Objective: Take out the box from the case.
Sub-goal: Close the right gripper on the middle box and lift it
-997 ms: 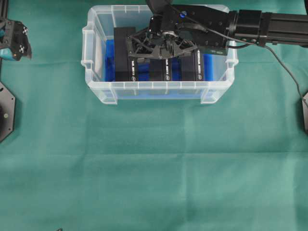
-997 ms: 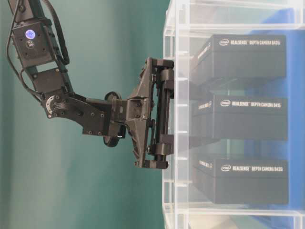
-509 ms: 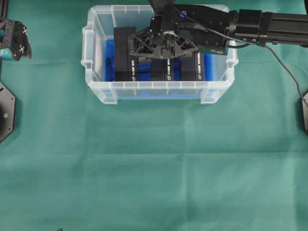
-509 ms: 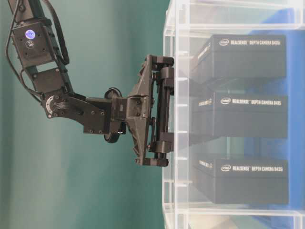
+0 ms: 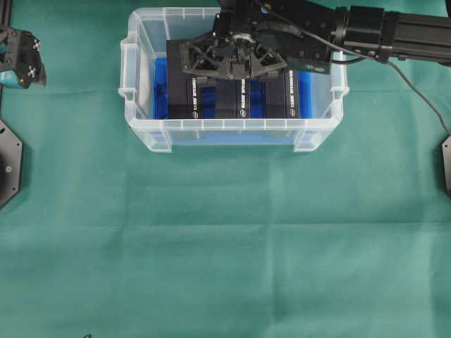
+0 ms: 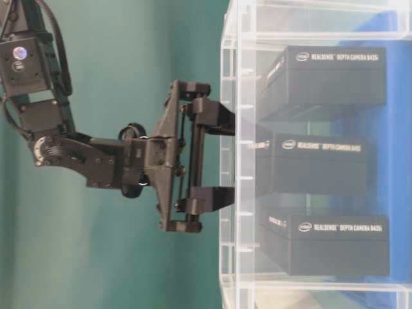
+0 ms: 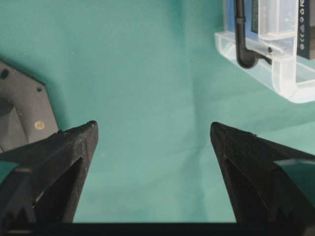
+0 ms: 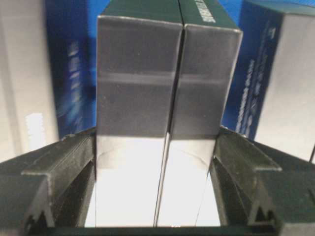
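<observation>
Box (image 6: 315,164), the middle one of three black cartons standing on edge in a row inside the case (image 5: 141,130), sits directly between the fingers of the right end effector (image 5: 236,60), which reaches down into the case from above. Seen from the right wrist, the fingers press on both broad faces of a carton pair split by a central seam, so the grip looks closed on it at medium width; in the table-level view this box sits slightly out of line with its two neighbours. Its long axis runs front to back across the case, and the fingers span its narrow thickness. Lifting straight up between the neighbours is what the move calls for, I judge.

The left end effector (image 7: 152,135) hangs spread wide and empty over the green cloth tabletop (image 5: 225,246), well apart from the case.

Cartons are matte black card with white print; the case is translucent ribbed plastic lined with blue cloth (image 5: 161,91).
</observation>
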